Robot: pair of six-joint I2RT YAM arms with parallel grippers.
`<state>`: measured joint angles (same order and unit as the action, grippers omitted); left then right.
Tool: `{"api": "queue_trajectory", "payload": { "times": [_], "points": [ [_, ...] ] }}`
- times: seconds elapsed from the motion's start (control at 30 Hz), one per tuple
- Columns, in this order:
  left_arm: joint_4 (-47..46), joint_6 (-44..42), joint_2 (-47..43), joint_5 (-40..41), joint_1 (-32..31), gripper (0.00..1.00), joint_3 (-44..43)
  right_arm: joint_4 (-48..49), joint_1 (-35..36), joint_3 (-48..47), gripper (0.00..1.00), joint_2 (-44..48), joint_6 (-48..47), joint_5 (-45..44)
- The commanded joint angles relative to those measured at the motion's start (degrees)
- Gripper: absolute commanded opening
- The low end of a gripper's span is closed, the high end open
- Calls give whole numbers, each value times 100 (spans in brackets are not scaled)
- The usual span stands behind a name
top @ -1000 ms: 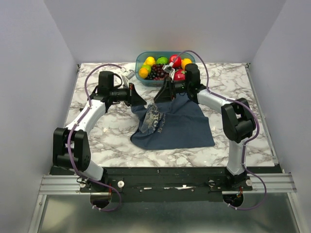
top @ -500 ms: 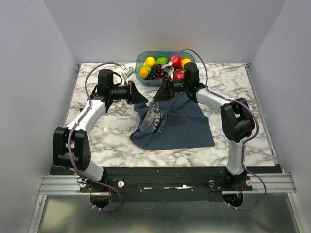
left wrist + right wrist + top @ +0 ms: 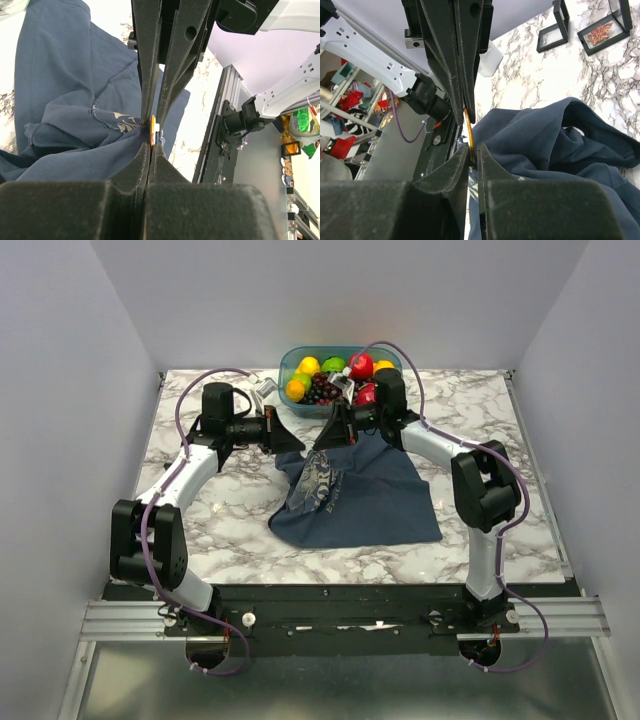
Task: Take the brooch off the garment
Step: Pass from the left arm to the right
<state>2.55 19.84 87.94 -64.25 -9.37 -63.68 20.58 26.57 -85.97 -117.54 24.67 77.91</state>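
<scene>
The shirt (image 3: 370, 505) lies on the marble table (image 3: 200, 510) between the two arms. Its near part is spread flat, and its far edge is drawn up into a peak where the two grippers meet tip to tip. A pale print (image 3: 318, 485) shows on the raised fold. The left gripper (image 3: 150, 152) reaches in from the left with its fingers pressed together on a pinch of blue cloth just beside the brooch (image 3: 152, 132). The brooch shows edge-on as a thin gold strip sitting on that raised cloth, right at the tips of both grippers and off the table. The right gripper (image 3: 474, 152) comes in from the opposite side. Its jaws are narrowed to a slit with the brooch between them, lying against the inner face of one finger. Whether both fingers press on it cannot be told, since a thin gap shows beside the gold strip in the right wrist view. Behind the grippers, at the far edge of the table, stands a blue bowl (image 3: 290, 360) of coloured fruit (image 3: 309, 366). Small black frames (image 3: 615, 25) stand on the marble nearby.
</scene>
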Motion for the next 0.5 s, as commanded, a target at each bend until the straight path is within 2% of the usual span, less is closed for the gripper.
{"api": "queue_trajectory", "payload": {
  "times": [0.0,0.03,0.07,0.1,0.13,0.23,0.37,0.47],
  "points": [
    [-219,134,56,-255,-21,0,-48,-212,77,-95,18,-59,-190,76],
    [-254,161,83,-177,-21,0,-48,-282,85,-104,11,-59,-190,32],
    [-342,178,100,-106,-21,7,-57,-317,85,-95,7,-50,-181,-212],
    [-308,213,109,-36,-21,16,-74,-335,77,-34,4,11,-173,-328],
    [-290,240,100,52,-21,33,-66,-370,59,10,0,64,-155,-451],
    [-307,240,-31,324,-91,47,75,-196,50,255,0,335,212,-987],
    [-553,389,-172,720,-223,49,330,332,59,687,0,670,898,-1734],
    [-650,363,-181,817,-294,47,400,482,59,810,0,741,1233,-1805]
  ]
}}
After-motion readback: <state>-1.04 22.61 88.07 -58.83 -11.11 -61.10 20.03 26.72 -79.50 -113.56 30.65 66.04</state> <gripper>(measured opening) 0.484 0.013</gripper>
